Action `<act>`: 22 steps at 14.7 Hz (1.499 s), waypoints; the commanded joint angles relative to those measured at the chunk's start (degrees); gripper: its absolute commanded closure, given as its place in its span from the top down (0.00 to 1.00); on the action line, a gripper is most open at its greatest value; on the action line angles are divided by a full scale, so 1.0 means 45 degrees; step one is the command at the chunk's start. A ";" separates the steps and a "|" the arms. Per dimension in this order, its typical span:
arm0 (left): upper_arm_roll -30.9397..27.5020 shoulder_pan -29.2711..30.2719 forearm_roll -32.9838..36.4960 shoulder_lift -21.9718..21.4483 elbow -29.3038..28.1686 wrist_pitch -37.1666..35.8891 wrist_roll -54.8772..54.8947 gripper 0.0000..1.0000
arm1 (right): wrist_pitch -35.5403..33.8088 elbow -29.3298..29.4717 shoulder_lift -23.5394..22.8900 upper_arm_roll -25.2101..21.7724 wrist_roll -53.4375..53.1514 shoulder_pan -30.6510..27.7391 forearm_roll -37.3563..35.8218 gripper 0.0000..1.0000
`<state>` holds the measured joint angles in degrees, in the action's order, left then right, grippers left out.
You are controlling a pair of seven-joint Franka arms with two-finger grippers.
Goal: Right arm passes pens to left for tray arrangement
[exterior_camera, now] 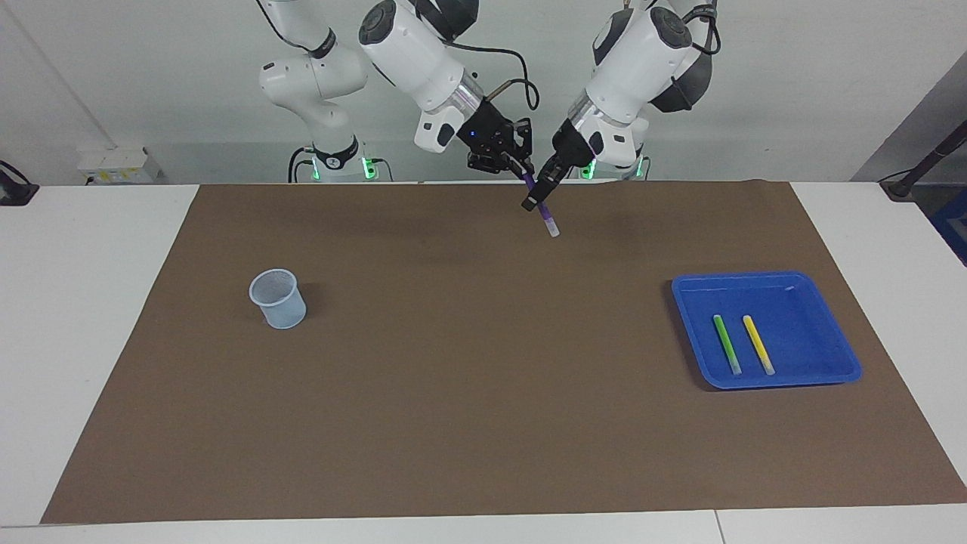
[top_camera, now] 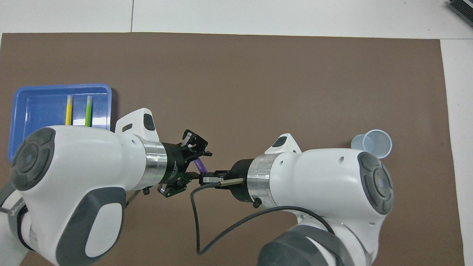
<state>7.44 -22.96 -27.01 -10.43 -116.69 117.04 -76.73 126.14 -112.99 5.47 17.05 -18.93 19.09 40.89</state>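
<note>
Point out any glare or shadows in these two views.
Overhead view: a pale glare patch on the tray floor by the green pen and yellow pen. Facing view: the cup casts a soft shadow on the brown mat; faint arm shadows too.

Two pens (exterior_camera: 743, 344) side by side in tray (exterior_camera: 816, 295)

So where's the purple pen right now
The purple pen is up in the air between the right gripper and the left gripper, tilted tip-down over the brown mat at the robots' edge of the table.
</note>
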 commanded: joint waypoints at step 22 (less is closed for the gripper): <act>-0.0148 -0.0170 -0.0208 -0.0144 -0.0084 -0.0033 -0.0175 0.12 | -0.0159 -0.0087 0.0113 0.0059 0.0262 -0.0180 -0.0180 0.00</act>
<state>7.44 -22.98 -27.08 -10.42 -116.84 116.70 -76.72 126.12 -112.96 5.51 16.81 -18.64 18.94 40.60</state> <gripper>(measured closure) 0.806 0.828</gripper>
